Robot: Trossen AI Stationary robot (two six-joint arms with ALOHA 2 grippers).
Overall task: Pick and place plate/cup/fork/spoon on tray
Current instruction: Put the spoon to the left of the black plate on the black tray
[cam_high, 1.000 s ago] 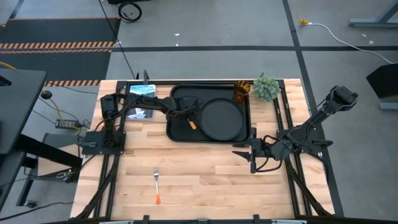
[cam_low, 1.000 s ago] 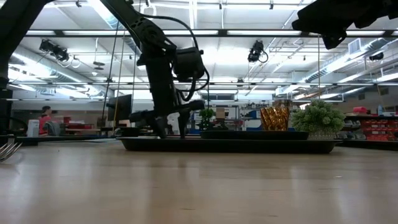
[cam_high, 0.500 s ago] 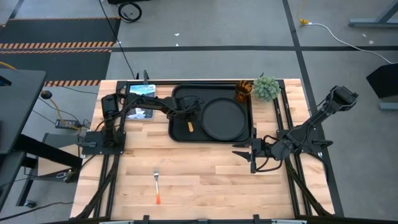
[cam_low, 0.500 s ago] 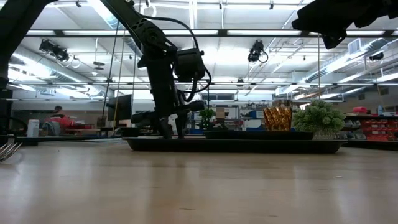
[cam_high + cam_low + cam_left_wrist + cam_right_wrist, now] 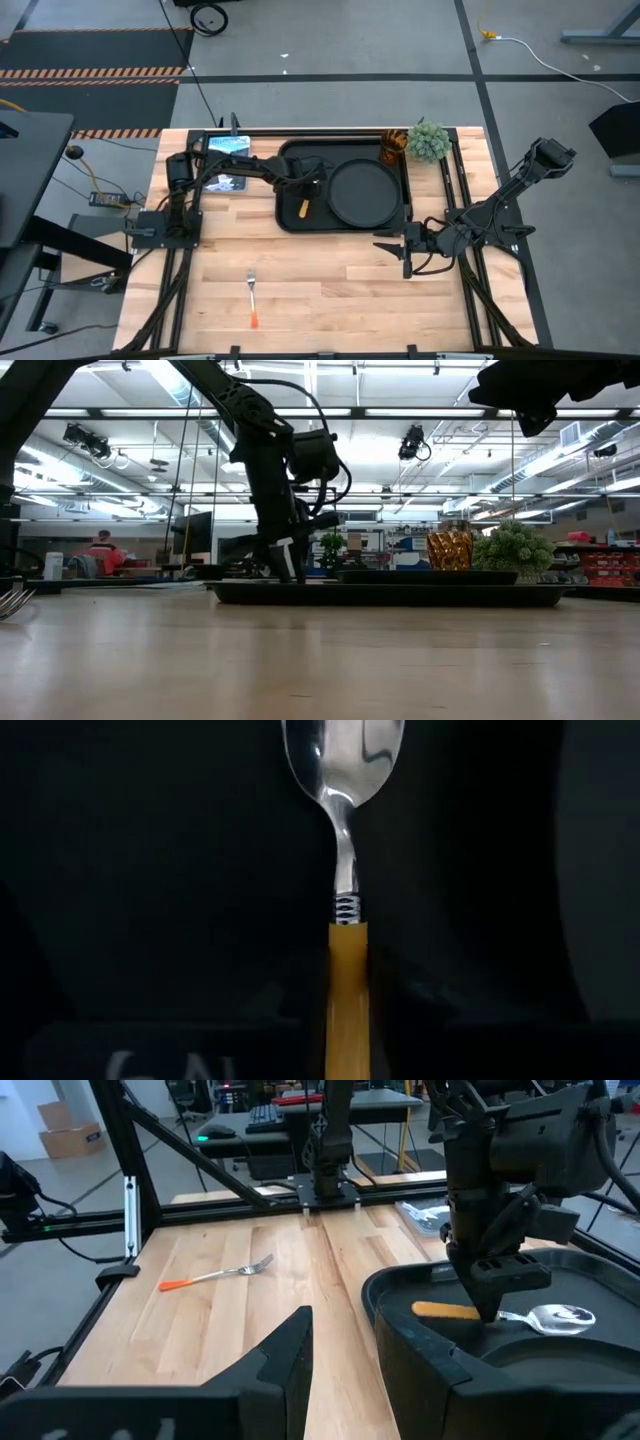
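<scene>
The black tray [image 5: 330, 149] lies at the table's far middle, with the round black plate [image 5: 362, 192] on its right half. The spoon [image 5: 304, 208] lies flat on the tray's left half, its orange handle toward the near edge. The amber cup [image 5: 390, 148] stands at the tray's far right corner. The fork [image 5: 252, 298] lies on the bare wood near the front. My left gripper [image 5: 306, 188] points down, low over the spoon's handle [image 5: 347, 1000]; I cannot tell whether it touches it. My right gripper [image 5: 398, 247] hovers open off the tray's near right corner, holding nothing.
A green potted plant [image 5: 428, 140] stands to the right of the cup. A blue-white picture card [image 5: 225, 165] lies to the left of the tray under my left arm. Bare wood spreads across the table's near half around the fork.
My left gripper has shifted a little toward the table's right edge, staying low over the tray. The tray, with the plate and the cup, has slid the same way. The spoon's handle has swung from slanted to pointing at the near edge.
</scene>
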